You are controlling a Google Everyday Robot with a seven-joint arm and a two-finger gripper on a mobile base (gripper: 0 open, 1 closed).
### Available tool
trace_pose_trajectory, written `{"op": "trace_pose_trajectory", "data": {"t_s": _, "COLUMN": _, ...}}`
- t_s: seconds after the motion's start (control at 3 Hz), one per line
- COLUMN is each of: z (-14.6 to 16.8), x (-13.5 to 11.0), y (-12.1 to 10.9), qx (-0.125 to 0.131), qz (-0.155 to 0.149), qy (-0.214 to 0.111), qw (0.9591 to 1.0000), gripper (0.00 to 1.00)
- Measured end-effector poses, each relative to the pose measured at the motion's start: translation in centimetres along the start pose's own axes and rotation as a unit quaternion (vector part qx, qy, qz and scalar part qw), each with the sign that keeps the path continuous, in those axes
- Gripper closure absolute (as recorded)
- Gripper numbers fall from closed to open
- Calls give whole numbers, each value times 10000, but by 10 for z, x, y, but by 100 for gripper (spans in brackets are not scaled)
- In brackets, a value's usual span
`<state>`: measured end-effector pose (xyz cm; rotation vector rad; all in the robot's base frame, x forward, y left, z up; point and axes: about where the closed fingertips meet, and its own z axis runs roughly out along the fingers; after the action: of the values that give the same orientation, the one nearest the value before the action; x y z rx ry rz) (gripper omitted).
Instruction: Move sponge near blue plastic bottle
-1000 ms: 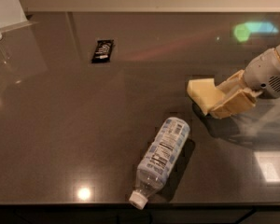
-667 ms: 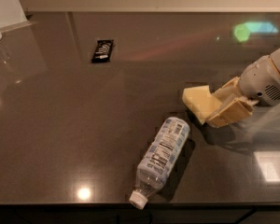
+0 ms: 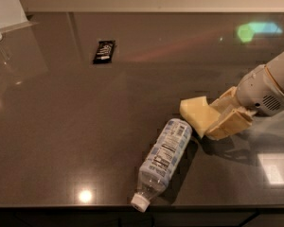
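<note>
Dark, glossy countertop (image 3: 61, 141) fills the scene, with spots of light mirrored in it. Far to the left of the fingers and toward the back, a small black wrapped bar (image 3: 104, 51) is seen lying flat, well apart from everything else. Just left of and below the fingertips, the blue plastic bottle (image 3: 163, 157) is laid on its side, its white cap (image 3: 140, 203) pointed at the near edge and its base turned toward the fingers. The sponge (image 3: 197, 114), a pale yellow foam block, is being let go by the cream fingers of the gripper (image 3: 213, 119). Its free end juts past the fingertips, very near the bottle's base; contact cannot be told. The carrying step is judged finished. A parting of the fingers beside the bottle is under way, to be finished without the bottle being nudged into a roll. The sponge is seen tilted, soft-edged and much shorter than the bottle.
</note>
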<state>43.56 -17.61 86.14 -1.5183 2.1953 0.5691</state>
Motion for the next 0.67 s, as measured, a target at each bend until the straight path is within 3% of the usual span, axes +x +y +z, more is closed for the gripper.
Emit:
{"op": "trace_pose_trajectory", "data": {"t_s": 0.33, "z": 1, "x": -1, "y": 1, "qx": -1, "qz": -13, "qy": 4, "qw": 10000, "gripper": 12}}
{"op": "trace_pose_trajectory", "data": {"t_s": 0.67, "z": 1, "x": -2, "y": 1, "qx": -2, "qz": -25, "qy": 7, "qw": 10000, "gripper": 0}}
